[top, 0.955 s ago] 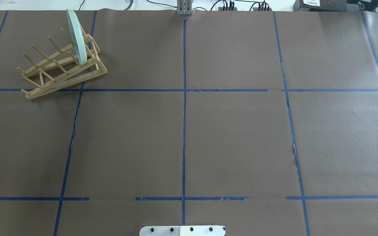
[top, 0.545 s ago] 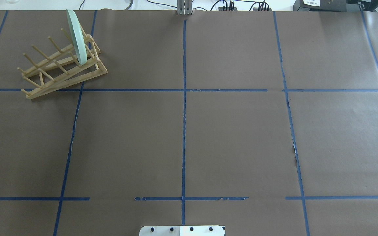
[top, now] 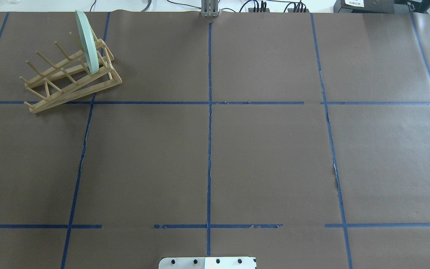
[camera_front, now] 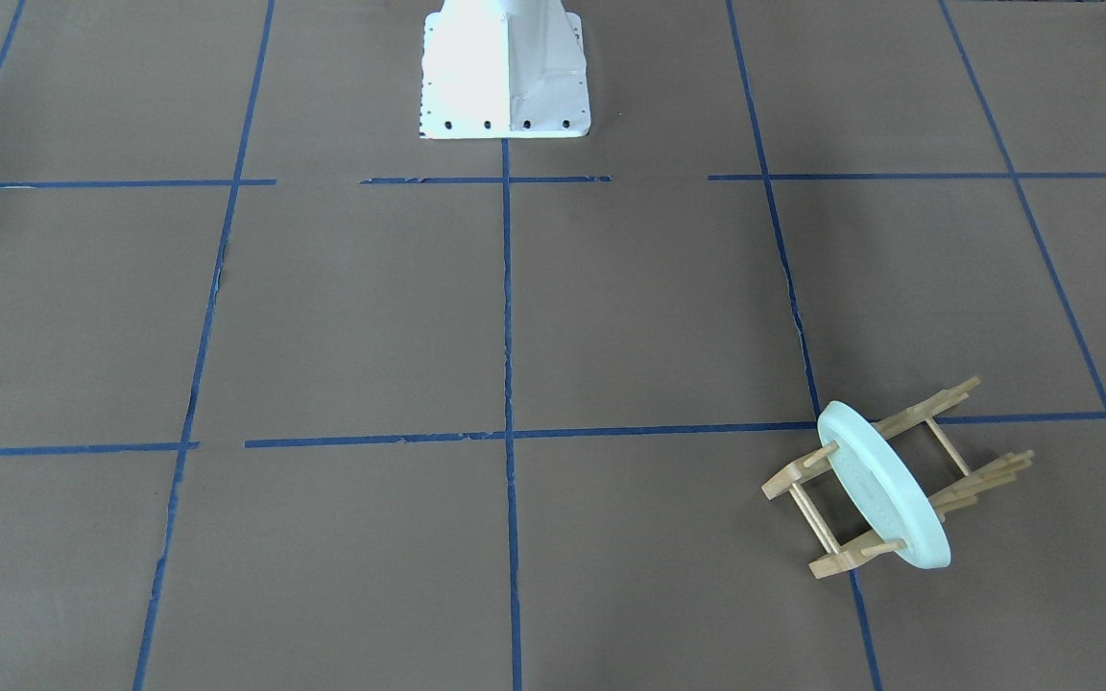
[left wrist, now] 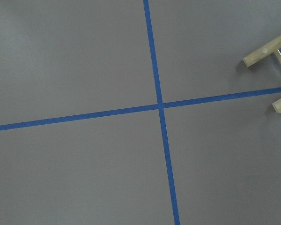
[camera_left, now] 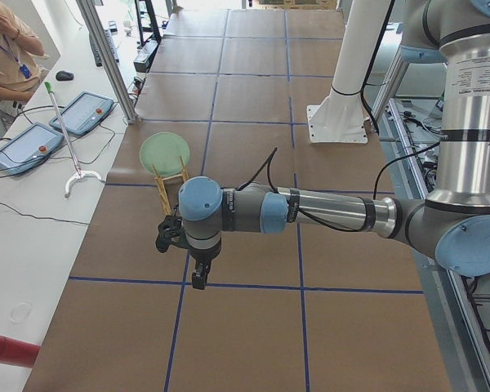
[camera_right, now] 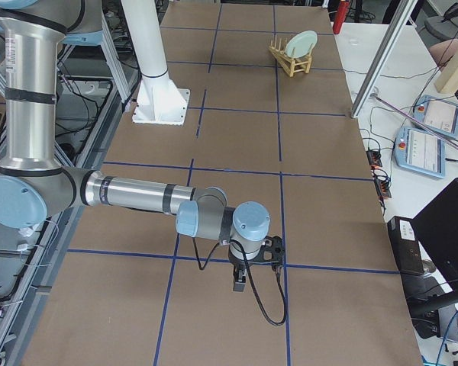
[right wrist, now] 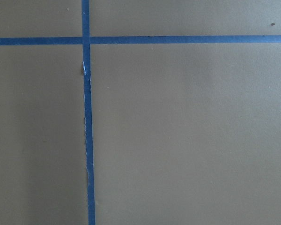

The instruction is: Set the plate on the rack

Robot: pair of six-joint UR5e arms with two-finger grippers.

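Note:
The pale mint-green plate stands on edge between the pegs at one end of the light-wood rack, at the table's far left. Both also show in the front view, the plate on the rack. My left gripper hangs over the table some way short of the rack and holds nothing; I cannot tell whether it is open or shut. My right gripper hangs over the table at the opposite end, far from the plate; its state cannot be told either. The left wrist view shows only two rack rail ends.
Brown paper with a grid of blue tape lines covers the table. The robot's white base stands at the near middle edge. Teach pendants and a person are on a side table beyond the far edge.

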